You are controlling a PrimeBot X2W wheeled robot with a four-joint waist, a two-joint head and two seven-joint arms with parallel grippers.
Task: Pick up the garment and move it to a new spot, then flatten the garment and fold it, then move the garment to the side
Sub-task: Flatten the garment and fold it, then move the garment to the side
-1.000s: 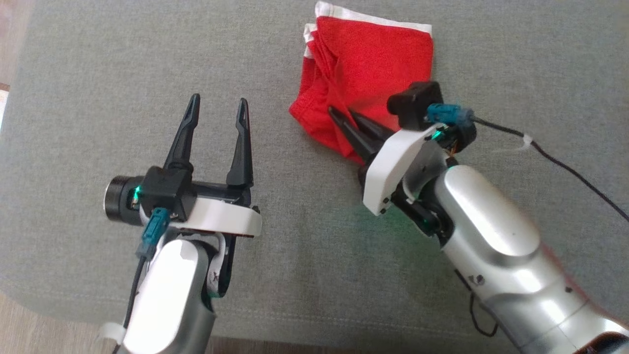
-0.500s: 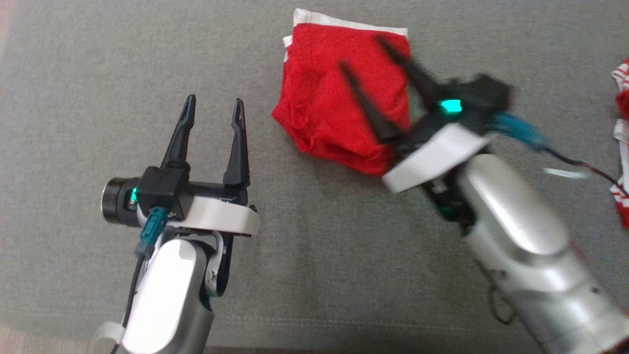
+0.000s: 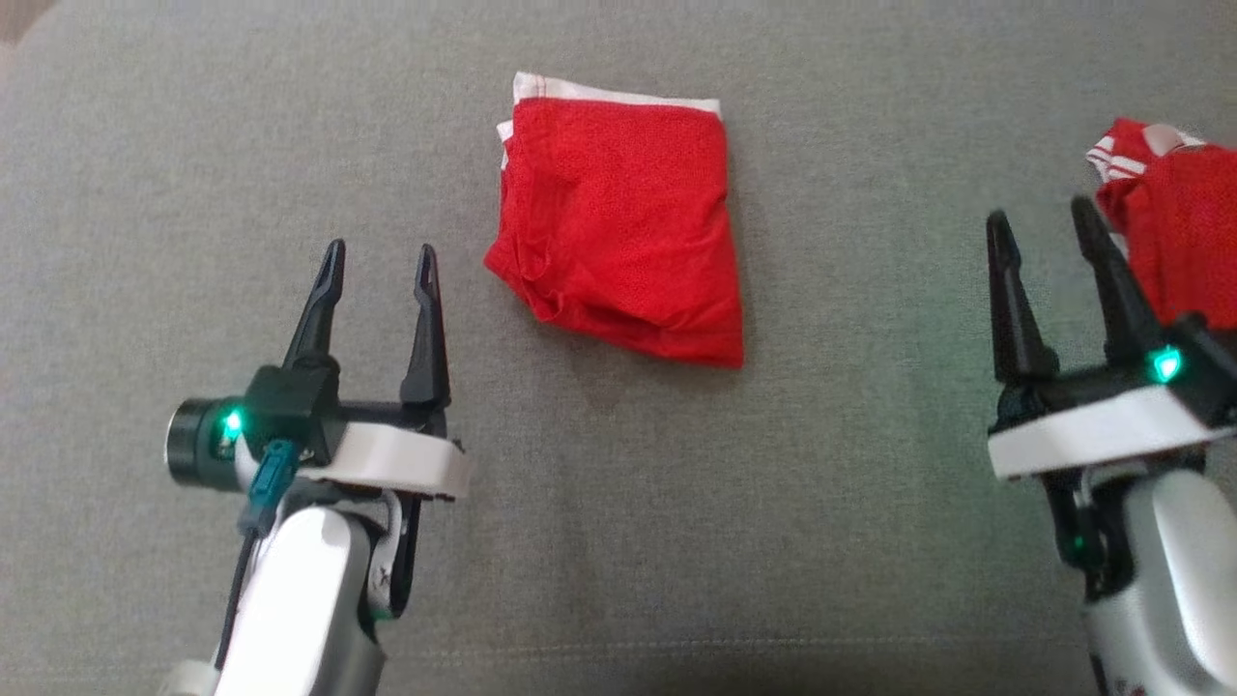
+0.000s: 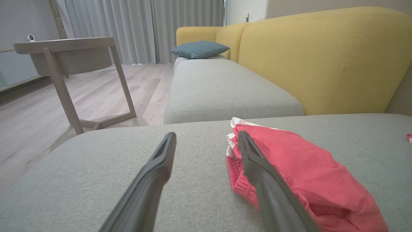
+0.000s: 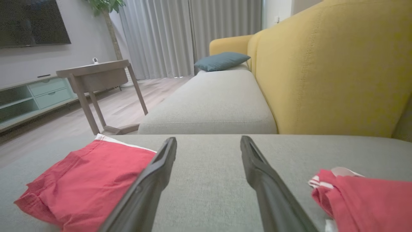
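Red garment: The folded red garment [image 3: 618,222] is lying flat in the upper middle of the head view, on the grey seat [image 3: 193,145]. It is looking neatly folded, so I am guessing only the move to the side is left.
Left pincer: The left pincer [image 3: 379,249] is standing wide at the lower left, holding nothing. It is just beside the garment, not touching it.
Right pincer: The right pincer [image 3: 1038,211] is standing wide at the lower right, holding nothing. It is probably hanging well apart so the fold is not getting pulled.
Other cloth: Another red cloth [image 3: 1174,242] with white stripes is sitting at the right edge.
Wrist views adding: They are showing the room, with a yellow sofa back [image 4: 322,58], a blue pillow [image 4: 199,49] and a small table [image 4: 64,51]. The right one is also showing a dark screen [image 5: 32,21].
Head view adding: It is showing both pincers and both cloths together from above.
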